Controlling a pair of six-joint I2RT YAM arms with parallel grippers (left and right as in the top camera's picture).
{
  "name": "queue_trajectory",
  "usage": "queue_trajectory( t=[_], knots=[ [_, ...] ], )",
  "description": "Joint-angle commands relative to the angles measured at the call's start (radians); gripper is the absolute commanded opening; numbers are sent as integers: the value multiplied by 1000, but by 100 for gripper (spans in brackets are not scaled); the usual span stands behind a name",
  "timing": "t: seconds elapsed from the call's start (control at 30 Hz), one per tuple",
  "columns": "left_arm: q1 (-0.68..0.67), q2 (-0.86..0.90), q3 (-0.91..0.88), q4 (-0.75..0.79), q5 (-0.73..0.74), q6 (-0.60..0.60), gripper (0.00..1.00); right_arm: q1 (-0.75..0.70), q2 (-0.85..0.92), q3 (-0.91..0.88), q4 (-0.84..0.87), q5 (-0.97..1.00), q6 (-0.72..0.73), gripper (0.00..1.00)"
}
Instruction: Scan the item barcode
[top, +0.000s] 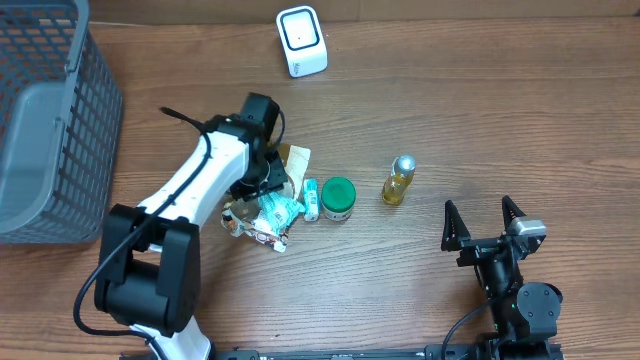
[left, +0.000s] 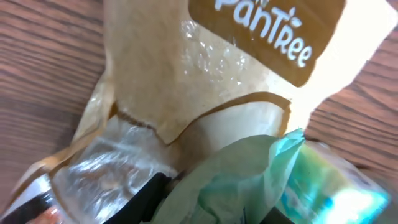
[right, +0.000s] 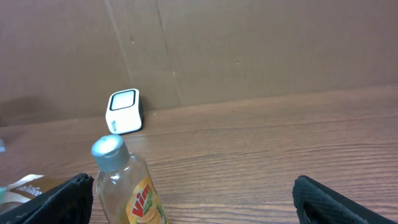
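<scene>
Pouch (top: 297, 158) lies mid-desk, heaped with a teal packet (top: 281, 209), well short of the far-edge scanner (top: 301, 41). Left pincer (top: 262, 187) digs into the heap, likely to single one out; whether it grips anything I cannot tell. Right pincer (top: 484, 222) hangs wide open, empty.

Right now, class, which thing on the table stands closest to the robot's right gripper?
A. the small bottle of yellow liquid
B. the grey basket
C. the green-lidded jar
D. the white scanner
A: in the overhead view the small bottle stands just up and left of the open right gripper, with the green-lidded jar farther off beyond it.
</scene>
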Motion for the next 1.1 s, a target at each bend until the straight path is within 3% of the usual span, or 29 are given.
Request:
queue_trajectory(
  t=[0.0,0.2,0.43,0.77,1.07],
  knots=[
    [47,8,118,-56,47,72,29,5,-3,-10,4,8,3,100],
    [129,8,261,-188,-1,249,29,5,-3,-10,4,8,3,100],
    [195,12,239,-208,-274,272,32,5,-3,-10,4,8,3,100],
    [205,24,89,-34,-288,484,34,5,-3,-10,4,8,3,100],
    [204,24,43,7,-266,513,35,5,-3,-10,4,8,3,100]
  ],
)
